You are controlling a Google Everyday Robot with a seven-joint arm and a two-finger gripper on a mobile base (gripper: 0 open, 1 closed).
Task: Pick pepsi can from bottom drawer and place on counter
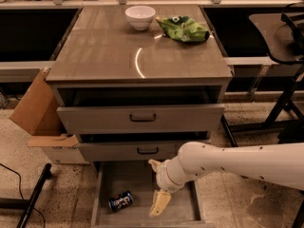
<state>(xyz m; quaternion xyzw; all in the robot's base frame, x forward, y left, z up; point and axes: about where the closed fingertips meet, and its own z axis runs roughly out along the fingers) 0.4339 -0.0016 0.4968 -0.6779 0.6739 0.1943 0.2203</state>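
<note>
The pepsi can [120, 201] lies on its side in the bottom drawer [126, 179], at 9 o'clock of the gripper [160, 204] hanging inside that drawer, not touching; the gripper is released

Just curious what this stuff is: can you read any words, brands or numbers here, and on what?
Nothing reads clearly.
pepsi can in the bottom drawer: logo too blurred to read.
green bag on the counter: print too small.
cardboard box: dark marking on the flap, unreadable.
pincer, over the drawer floor right of the can: no lettering seen.
</note>
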